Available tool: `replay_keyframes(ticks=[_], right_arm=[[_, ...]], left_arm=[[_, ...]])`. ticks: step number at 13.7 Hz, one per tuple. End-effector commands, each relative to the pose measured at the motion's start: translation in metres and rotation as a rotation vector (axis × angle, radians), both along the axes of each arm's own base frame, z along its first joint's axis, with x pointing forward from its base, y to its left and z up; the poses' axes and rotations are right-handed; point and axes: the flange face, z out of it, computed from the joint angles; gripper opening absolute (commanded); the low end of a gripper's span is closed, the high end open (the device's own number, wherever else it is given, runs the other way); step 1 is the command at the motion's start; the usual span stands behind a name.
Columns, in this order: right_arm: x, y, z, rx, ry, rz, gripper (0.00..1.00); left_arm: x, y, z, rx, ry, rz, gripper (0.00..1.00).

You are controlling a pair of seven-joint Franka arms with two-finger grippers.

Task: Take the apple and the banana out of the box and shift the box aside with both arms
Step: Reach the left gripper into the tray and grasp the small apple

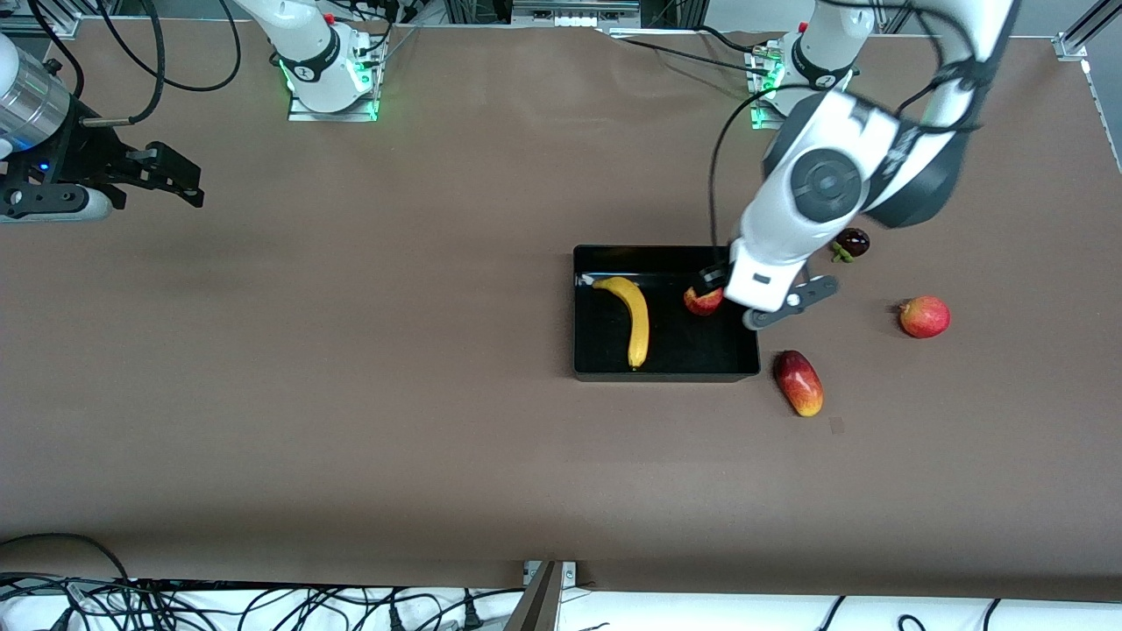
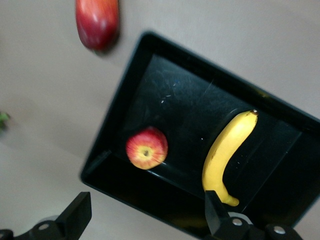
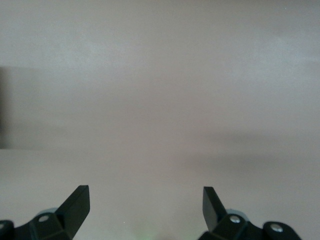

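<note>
Front view: the shallow glossy black plastic tray (image 1: 605,372) on the brown worktop (image 1: 351,394) holds the long curved yellow banana (image 1: 637,321) and small round red apple (image 1: 702,301). Left tool (image 2: 145,212) hovers above, spread wide, empty. Right tool (image 3: 146,202) waits over the right arm's end, also wide open.

Front view looks down from high across the table; it shares the box (image 1: 666,368) (image 2: 125,105) with the close left wrist view.

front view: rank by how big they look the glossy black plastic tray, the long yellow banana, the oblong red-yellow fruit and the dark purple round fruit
1. Glossy black plastic tray
2. Long yellow banana
3. Oblong red-yellow fruit
4. Dark purple round fruit

All sit on the table, so the order looks reliable.
</note>
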Motion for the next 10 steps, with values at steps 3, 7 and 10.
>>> replay_keyframes(ticks=[3,7,10], right_arm=[[0.001,-0.001,0.004,-0.006,0.0,-0.007,1.0],[0.001,-0.001,0.004,-0.006,0.0,-0.007,1.0],[0.001,-0.001,0.004,-0.004,0.0,-0.007,1.0]], left_arm=[[-0.035,-0.009,-0.072,0.055,-0.036,0.01,1.0],[-0.051,0.002,-0.112,0.091,-0.083,-0.062,1.0],[-0.051,0.004,-0.139,0.068,-0.093,-0.073,1.0]])
